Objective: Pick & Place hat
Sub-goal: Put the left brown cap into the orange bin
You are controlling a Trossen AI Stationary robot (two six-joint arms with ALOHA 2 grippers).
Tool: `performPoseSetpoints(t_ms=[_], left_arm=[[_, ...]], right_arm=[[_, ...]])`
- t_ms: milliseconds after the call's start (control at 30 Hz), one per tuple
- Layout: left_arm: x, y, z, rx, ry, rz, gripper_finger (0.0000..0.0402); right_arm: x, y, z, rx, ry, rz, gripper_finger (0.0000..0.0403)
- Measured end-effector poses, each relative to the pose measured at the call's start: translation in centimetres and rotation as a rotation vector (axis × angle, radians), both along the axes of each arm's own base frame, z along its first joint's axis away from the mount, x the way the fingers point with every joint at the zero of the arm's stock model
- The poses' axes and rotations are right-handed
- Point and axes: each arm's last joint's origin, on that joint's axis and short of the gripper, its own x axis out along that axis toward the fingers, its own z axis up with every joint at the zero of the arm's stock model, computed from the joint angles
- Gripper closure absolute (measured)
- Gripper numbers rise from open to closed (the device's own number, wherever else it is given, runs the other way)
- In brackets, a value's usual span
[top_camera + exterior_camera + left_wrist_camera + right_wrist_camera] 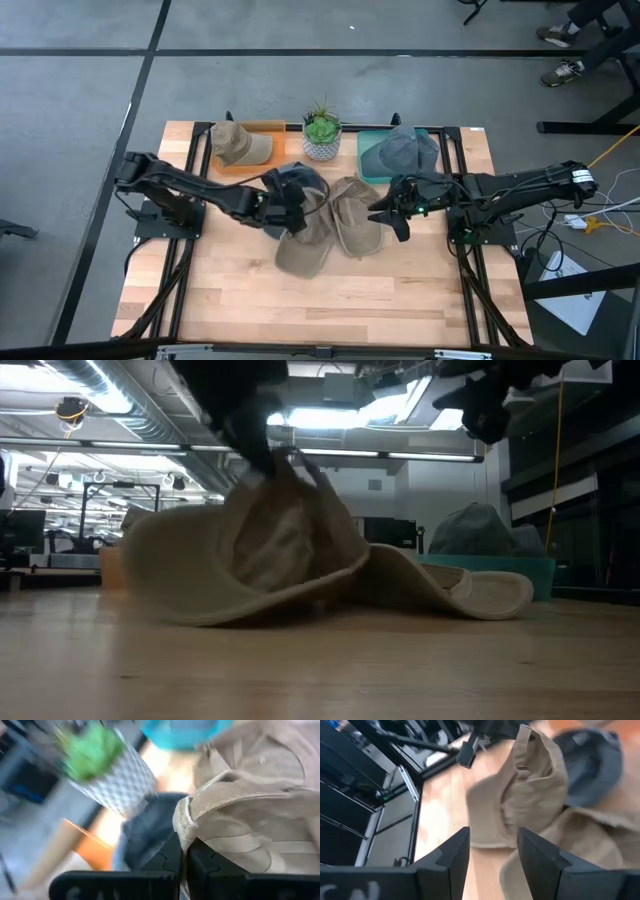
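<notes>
Item: tan hat [303, 243], cloth cap, at the middle of the wooden surface [330, 295], crown raised, brim resting on the boards. Judged light, soft and floppy; liable to sag and fold when raised, not fragile, little risk of slipping in a pinch. Best taken at a stitched edge or seam of the crown, or at the stiffer brim.

Left gripper [283, 210]: clenched on the tan hat at a folded fabric edge of the crown; pinch seen plainly in left wrist view [183, 851].

Just beside it: second tan hat [355, 215], lying flat, touching the first.

Right gripper [392, 212]: released, fingers apart, hovering near the second tan hat, grasping nothing.

Farther back: dark blue hat [300, 180] behind the left gripper; potted plant [321, 130]; khaki hat [240, 145] on orange tray [278, 127]; grey hat [400, 150] in teal tray [372, 135].

Differences between views: low view alone showed the brim [200, 605] down on the surface with the crown pulled upward. High view most clearly gave tray contents and arm sides. Right wrist view showed the open gap between its own fingers [455, 852].
</notes>
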Motion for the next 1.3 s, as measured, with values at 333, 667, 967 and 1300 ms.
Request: performPoseSetpoints(t_ms=[333,667,967,1300], left_arm=[[-3.2,-1.4,7.0,0.176,-0.226,-0.120,0.0399],[-6.8,-1.5,14.8,0.095,-0.662,-0.500,0.0399],[-6.7,-1.0,16.6,0.025,-0.852,-0.785,0.0399],[-4.6,0.0,15.6,-0.121,-0.873,-0.911,0.0398]], right_arm=[[0.6,0.1,2.5,-0.121,-0.277,0.039,0.0240],[1.3,0.1,4.3,-0.229,-0.502,0.035,0.0240],[3.5,0.3,4.3,-0.342,-0.651,0.026,0.0240],[8.2,0.6,4.1,-0.329,-0.575,0.097,0.0217]])
